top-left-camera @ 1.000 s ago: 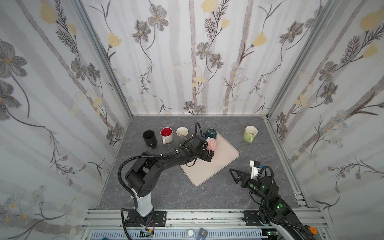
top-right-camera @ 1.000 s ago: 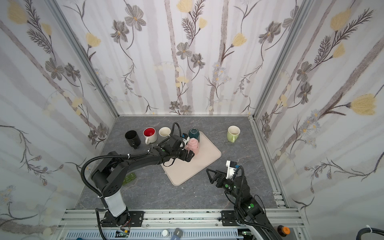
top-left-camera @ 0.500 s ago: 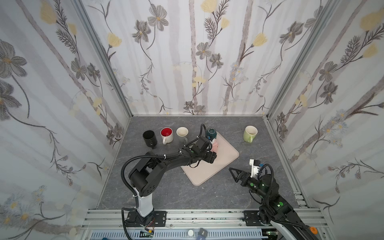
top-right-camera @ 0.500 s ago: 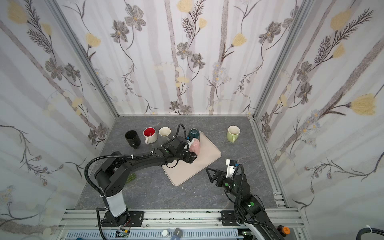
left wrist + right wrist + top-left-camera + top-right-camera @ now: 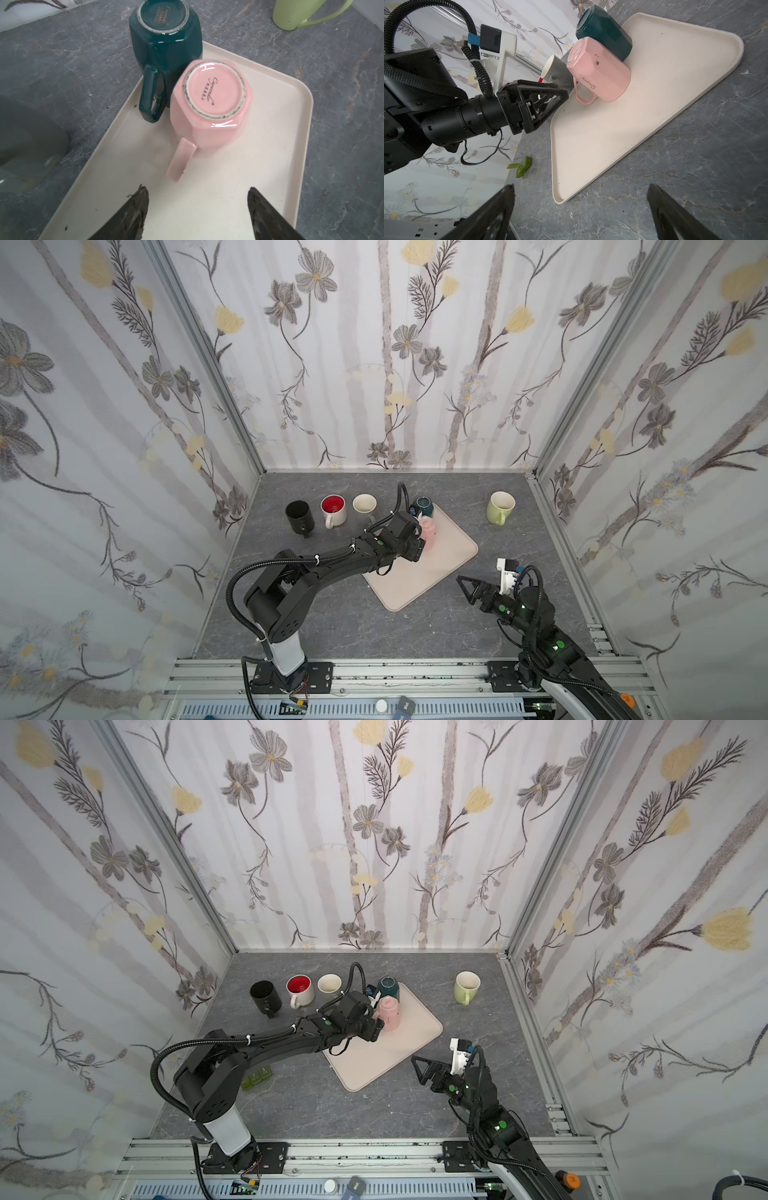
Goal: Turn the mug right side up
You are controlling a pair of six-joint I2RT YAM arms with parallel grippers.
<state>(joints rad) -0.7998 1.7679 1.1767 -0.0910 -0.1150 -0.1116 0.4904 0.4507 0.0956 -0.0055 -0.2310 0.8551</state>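
Note:
A pink mug (image 5: 428,531) (image 5: 388,1013) (image 5: 212,108) (image 5: 600,70) stands upside down on a cream tray (image 5: 415,585) (image 5: 228,197), base up. Its handle (image 5: 180,160) points toward my left gripper (image 5: 415,549) (image 5: 198,191). That gripper is open, its fingertips just short of the handle and nothing between them. A dark green mug (image 5: 424,506) (image 5: 166,31) also stands upside down, right behind the pink one at the tray's back corner. My right gripper (image 5: 461,583) (image 5: 579,191) hovers open above bare table at the front right, off the tray.
Upright along the back left stand a black mug (image 5: 299,516), a white mug with a red inside (image 5: 333,508) and a cream mug (image 5: 364,504). A light green mug (image 5: 500,506) stands at the back right. Small green pieces (image 5: 257,1077) lie under the left arm.
My left gripper has edged slightly toward the back beside the pink mug and its jaws have narrowed a little. The pink mug has shifted and turned slightly, the dark green one has not moved, and the right arm is still.

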